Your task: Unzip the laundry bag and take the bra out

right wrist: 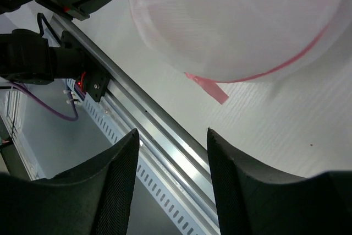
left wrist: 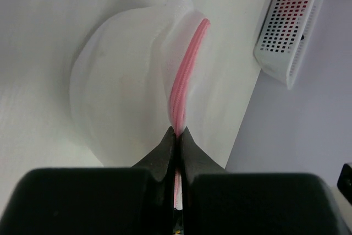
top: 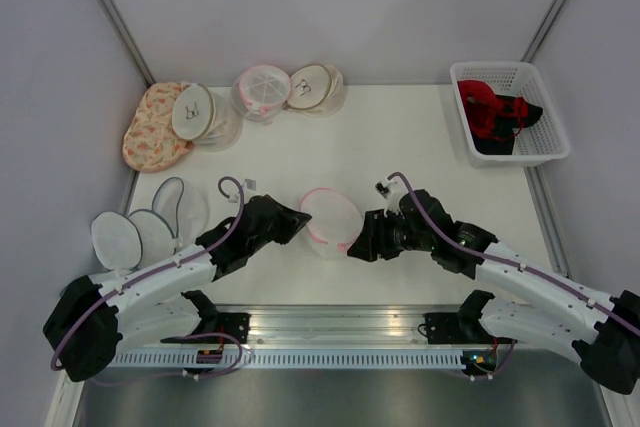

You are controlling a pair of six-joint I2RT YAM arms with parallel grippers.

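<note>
A round white mesh laundry bag (top: 331, 218) with a pink zipper rim lies at the table's near middle. My left gripper (top: 300, 218) is shut on its left edge; in the left wrist view the tips (left wrist: 177, 134) pinch the pink zipper seam (left wrist: 186, 75). My right gripper (top: 360, 245) is open and empty at the bag's right side. In the right wrist view the bag (right wrist: 242, 20) fills the top, its pink zipper tab (right wrist: 209, 87) hanging free above my open fingers (right wrist: 234, 163). The bra is hidden.
A white basket (top: 512, 115) with red and black garments stands at the back right. Several other mesh bags (top: 265, 90) lie along the back, more at the left (top: 140, 232). The metal rail (top: 330, 325) runs along the near edge.
</note>
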